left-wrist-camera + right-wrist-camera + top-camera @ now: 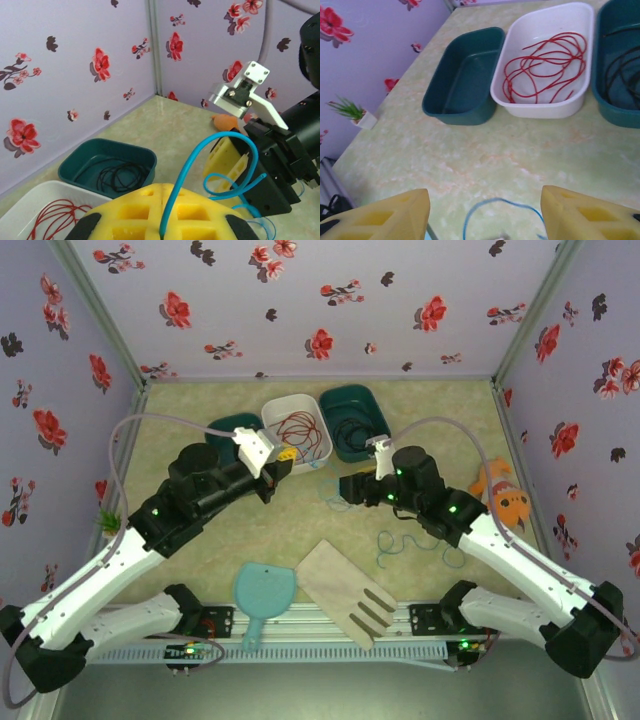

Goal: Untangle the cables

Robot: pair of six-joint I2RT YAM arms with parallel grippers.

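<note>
Far left on the desk: empty teal bin, nothing coiled inside, likely meant for the last strand. Just right of it and nearer: left gripper, yellow pads pressed together on the teal-blue cable, strand rising out of the seam between them and arching off to the right. Next along: white bin with the red cable lying loose in it, alone. Then second teal bin, holding the black cable in a small coil. Right of centre: right gripper spread wide, gripping nothing, a blue loop hanging in the gap as seen from its own wrist. From the left wrist view, same strand looped close around it, contact not clear. Rest of the teal-blue cable trailing in loose curls on the desk near that gripper, toward the near edge. Judged step: two of three sorted, third in hand, partly lifted. For the next move, probably: clear the loop off the right gripper first, then carry high and leftward past the white bin to the empty one, keeping the trailing length from snagging on the red cable or the bin rims.
</note>
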